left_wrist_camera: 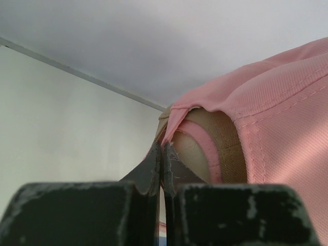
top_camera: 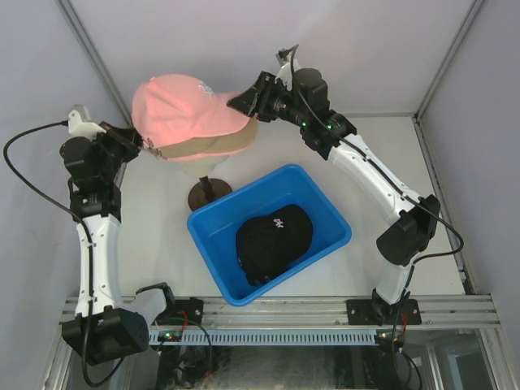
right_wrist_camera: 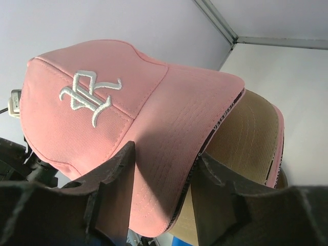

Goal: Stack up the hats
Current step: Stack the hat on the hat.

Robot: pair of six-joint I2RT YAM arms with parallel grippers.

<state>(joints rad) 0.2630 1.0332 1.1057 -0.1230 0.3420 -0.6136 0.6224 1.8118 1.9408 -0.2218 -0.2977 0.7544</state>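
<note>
Most of the tan hat [top_camera: 218,146] hides under the pink hat [top_camera: 179,106].

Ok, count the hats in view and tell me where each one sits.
3. A pink cap sits on top of a tan cap, both on the mannequin head. A black cap lies in the blue bin. Another could be hidden beneath it.

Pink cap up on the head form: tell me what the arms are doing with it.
Both arms are at the pink cap, which sits over a tan cap on the mannequin head. The left tool is shut on the pink cap's back edge. The right tool has its jaws apart at the brim, not clearly clamped. A black cap lies in the blue bin.
</note>
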